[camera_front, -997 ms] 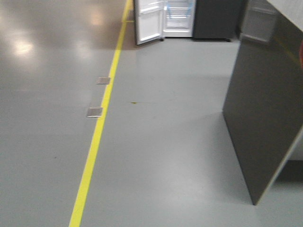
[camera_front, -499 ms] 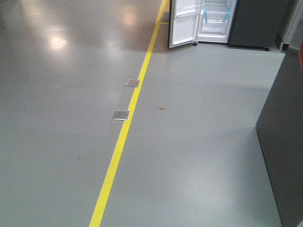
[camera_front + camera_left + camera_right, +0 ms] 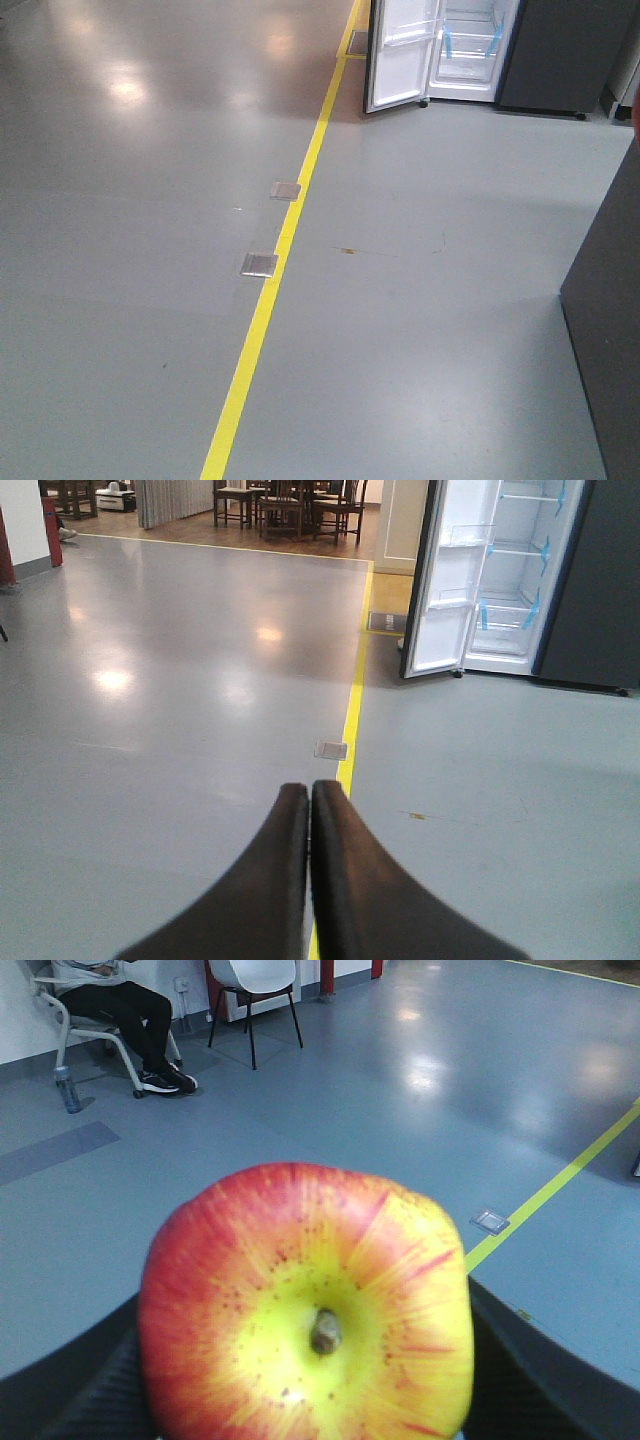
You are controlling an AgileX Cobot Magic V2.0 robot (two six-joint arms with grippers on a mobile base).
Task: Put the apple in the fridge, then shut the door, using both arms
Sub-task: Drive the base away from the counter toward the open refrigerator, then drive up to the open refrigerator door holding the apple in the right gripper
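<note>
The red and yellow-green apple (image 3: pixel 305 1305) fills the right wrist view, stem dimple facing the camera, with my right gripper (image 3: pixel 305 1360) shut on it from both sides. My left gripper (image 3: pixel 309 792) is shut with nothing in it, its black fingertips pressed together above the floor. The fridge (image 3: pixel 480 50) stands far ahead at the top of the front view, white inside with blue tape strips. Its door (image 3: pixel 402 55) hangs open to the left. The left wrist view also shows the fridge (image 3: pixel 520 575) and its open door (image 3: pixel 450 580).
A yellow floor line (image 3: pixel 280 260) runs toward the fridge, with two metal floor plates (image 3: pixel 259 264) beside it. A dark cabinet side (image 3: pixel 610 330) stands close on the right. A seated person (image 3: pixel 110 1010) and a chair (image 3: pixel 255 990) are far off; tables and chairs (image 3: pixel 285 500) stand beyond.
The front view has swung and moved forward: the fridge shifted from upper middle to upper right and looks a little nearer, and the dark cabinet side slid toward the right edge.
</note>
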